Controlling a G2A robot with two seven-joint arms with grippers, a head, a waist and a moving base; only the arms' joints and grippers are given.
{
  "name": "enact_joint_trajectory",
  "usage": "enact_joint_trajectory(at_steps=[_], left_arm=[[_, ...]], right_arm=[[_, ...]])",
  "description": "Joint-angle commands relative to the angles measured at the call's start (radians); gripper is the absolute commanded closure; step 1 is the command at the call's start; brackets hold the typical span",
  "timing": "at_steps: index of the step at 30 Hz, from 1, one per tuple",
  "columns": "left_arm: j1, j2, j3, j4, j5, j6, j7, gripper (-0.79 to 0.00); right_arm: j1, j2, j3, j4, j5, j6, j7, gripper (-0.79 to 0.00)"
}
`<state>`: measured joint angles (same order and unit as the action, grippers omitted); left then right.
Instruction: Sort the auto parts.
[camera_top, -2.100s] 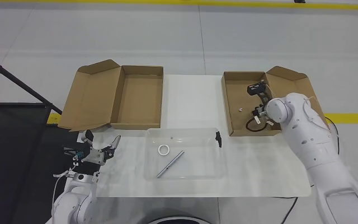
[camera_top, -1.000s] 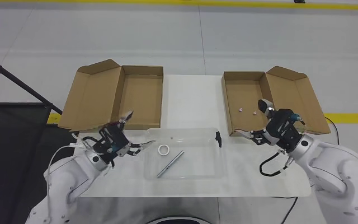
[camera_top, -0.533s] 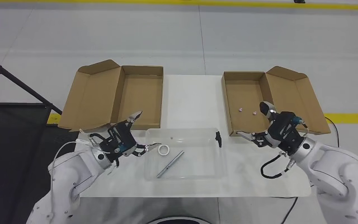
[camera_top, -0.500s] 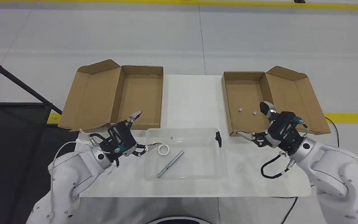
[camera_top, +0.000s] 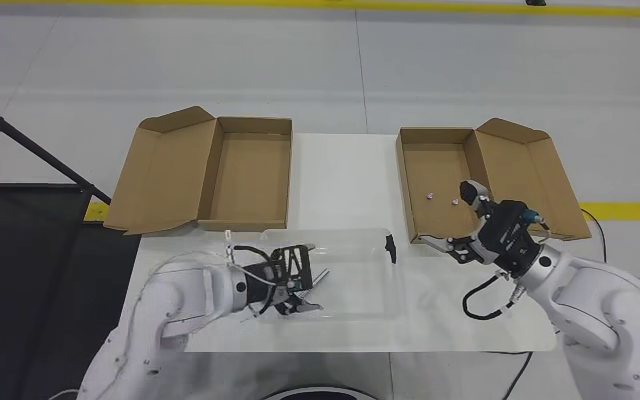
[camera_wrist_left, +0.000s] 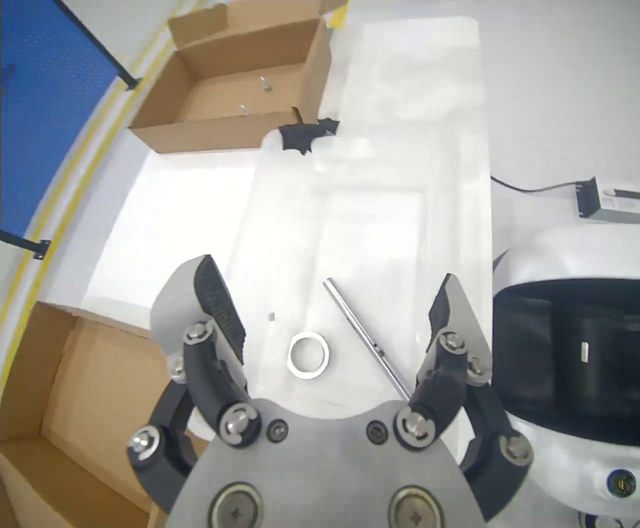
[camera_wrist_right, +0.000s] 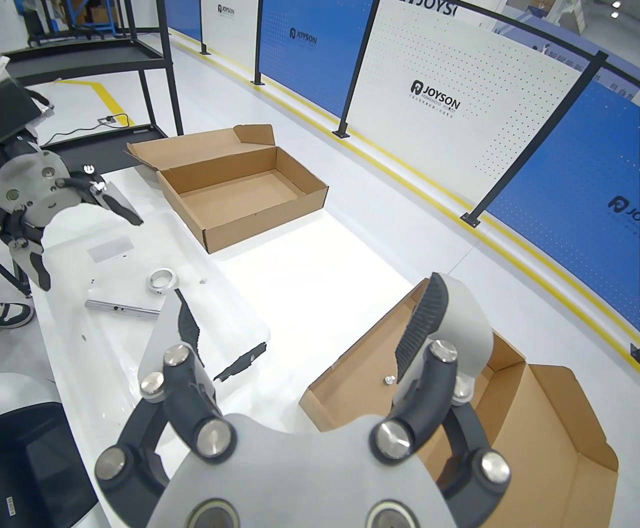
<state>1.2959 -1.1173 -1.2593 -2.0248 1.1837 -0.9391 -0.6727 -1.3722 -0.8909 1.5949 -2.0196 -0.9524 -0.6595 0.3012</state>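
Left tool (camera_wrist_left: 328, 280) wide, empty, above ring (camera_wrist_left: 308, 354)

Logo print stands on the white pegboard panel (camera_wrist_right: 500, 100) and blue panels (camera_wrist_right: 320, 60) (behind the table).

Arms (camera_top: 585, 300): glossy white shells, rounded joints. Left gripper (camera_wrist_left: 327, 272): silver-grey mount plate (camera_wrist_left: 325, 465) with two big cross-head screws, black linkage bars, silver pivot bolts, pale grey fingers (camera_wrist_left: 172, 305) faced with black ribbed pads (camera_wrist_left: 220, 300). Right gripper (camera_wrist_right: 305, 287): same build. Right wrist housing black, small blue accent. Top view: black cable (camera_top: 466, 298) loops at 6 o'clock of right wrist. Torso (camera_wrist_left: 550, 250): white shell around glossy black panel (camera_wrist_left: 550, 350) bearing small label.
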Motion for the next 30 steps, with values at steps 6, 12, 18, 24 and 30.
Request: enact_joint_trajectory(at_steps=[6,12,18,24,30], left_arm=[[-0.166,-0.008,0.104,0.053,-0.214,0.134,-0.286,-0.785],[-0.164,-0.008,0.102,0.052,-0.211,0.143,-0.282,-0.785],[-0.125,-0.003,0.157,0.012,-0.091,0.217,-0.373,-0.785],[-0.231,-0.021,0.264,0.062,-0.166,0.298,-0.496,-0.785],[-0.34,-0.04,0.337,0.145,-0.241,0.453,-0.646,-0.785]], right_arm=[[-0.006,0.0,0.011,-0.016,0.009,0.004,0.013,-0.785],[-0.006,0.0,0.011,-0.016,0.009,0.004,0.013,-0.785],[-0.006,0.0,0.011,-0.016,0.009,0.004,0.013,-0.785],[-0.006,0.0,0.011,-0.016,0.009,0.004,0.013,-0.785],[-0.006,0.0,0.011,-0.016,0.009,0.004,0.013,-0.785]])
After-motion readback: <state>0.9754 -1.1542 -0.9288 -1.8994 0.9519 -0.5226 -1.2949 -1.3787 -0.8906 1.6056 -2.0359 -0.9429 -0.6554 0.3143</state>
